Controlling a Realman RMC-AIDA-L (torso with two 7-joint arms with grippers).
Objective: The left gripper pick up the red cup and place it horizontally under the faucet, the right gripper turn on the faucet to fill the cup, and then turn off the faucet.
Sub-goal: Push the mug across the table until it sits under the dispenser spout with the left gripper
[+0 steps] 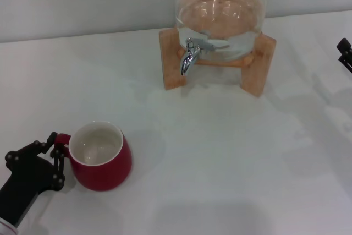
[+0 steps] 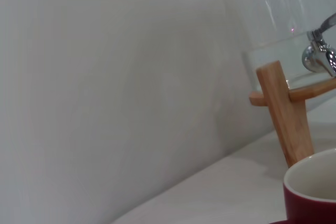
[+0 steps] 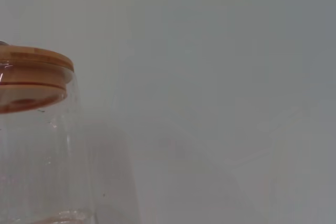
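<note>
Left claw [image 1: 55, 155] sits at the red cup's [image 1: 102, 160] handle side, its black fingers [image 1: 56, 164] bracketing the small loop handle; whether they pinch it or merely flank it cannot be told. Cup stands upright on the white desk [image 1: 220, 163], mouth up, white inside showing, well apart from the faucet [image 1: 191, 53]. Faucet projects from the clear glass jar [image 1: 220, 9] on its wooden stand [image 1: 258, 64], spout turned down. Right claw [image 1: 345, 53] shows only at the frame edge, beyond the stand on the side away from the cup; its finger state cannot be told.
</note>
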